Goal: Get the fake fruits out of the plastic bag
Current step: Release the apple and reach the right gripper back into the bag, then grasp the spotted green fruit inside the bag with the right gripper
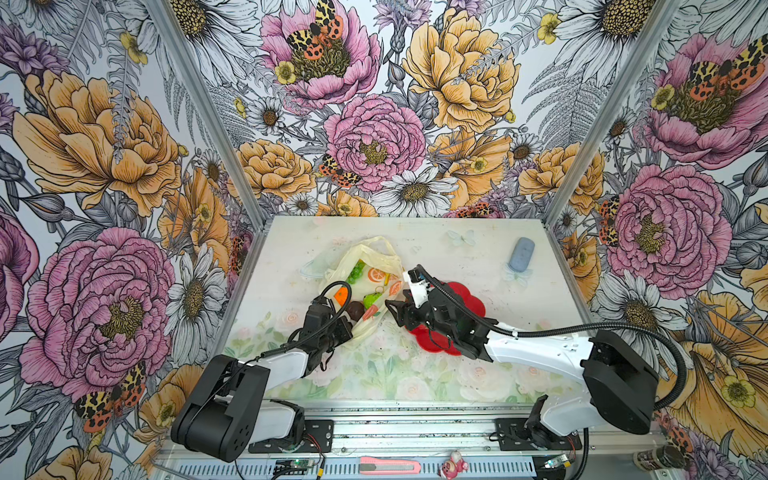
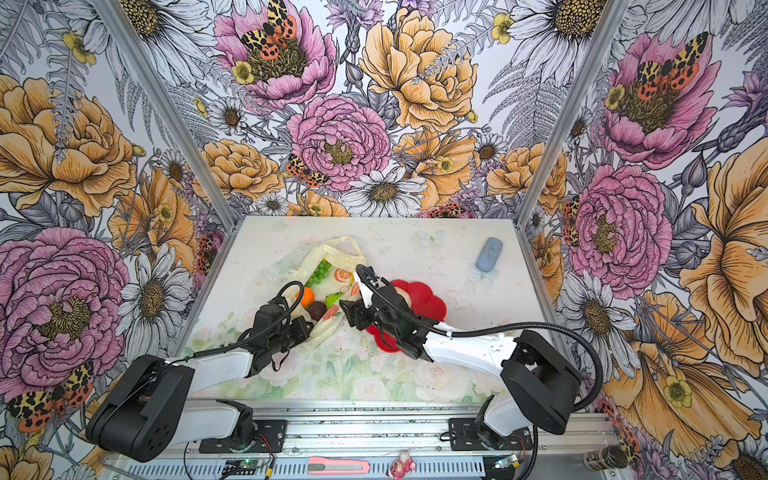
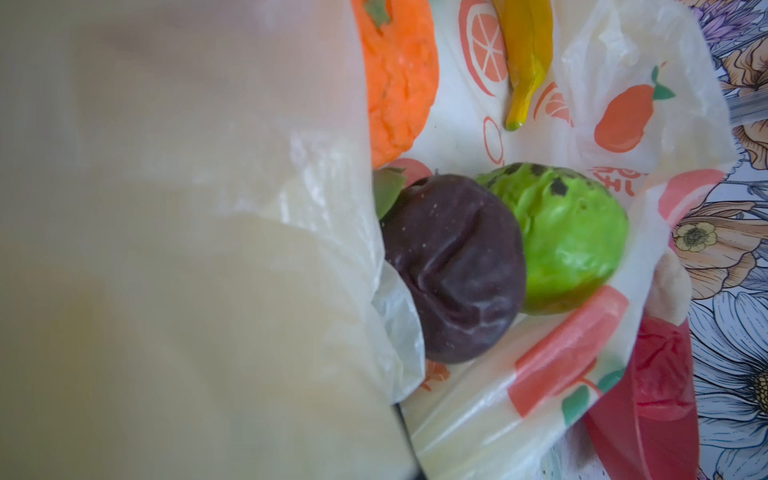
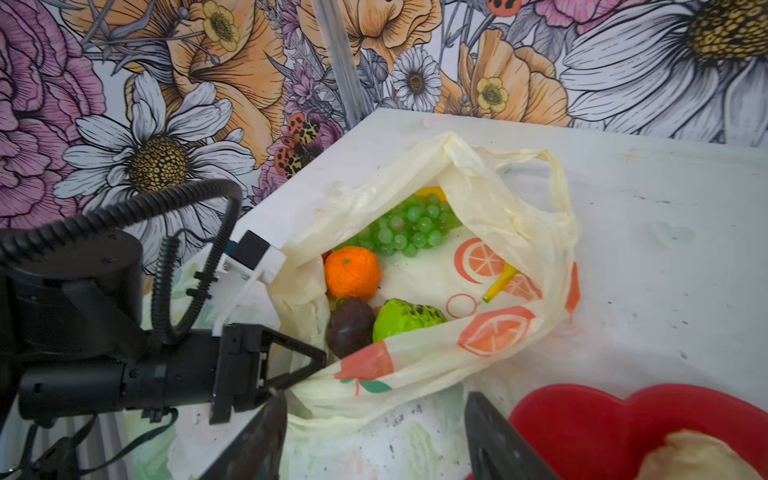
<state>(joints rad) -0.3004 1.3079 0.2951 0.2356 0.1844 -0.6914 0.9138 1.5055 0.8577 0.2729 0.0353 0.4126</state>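
Floral wallpaper [image 1: 374, 137] rings the flower-printed tabletop [image 1: 457, 257], where the thin, crinkly cream-yellow plastic bag [image 4: 498, 195] lies mouth open beside the red flower-shaped plate [image 4: 582, 419]. Your left gripper [image 4: 320, 362] is pinched on the bag's rim; your right gripper [image 4: 376, 399] hovers spread wide and empty just beside it. Inside lie a glossy round toy orange [image 4: 352, 272], a dark purple ball [image 4: 349, 328], a bumpy green fruit [image 4: 405, 318] and a green grape bunch [image 4: 411, 226]. They look light and slick: grasp the orange across its middle; the film will likely snag and lift.

Only partial orange lettering, too blurred to read, on the plastic bag [image 3: 615, 183]
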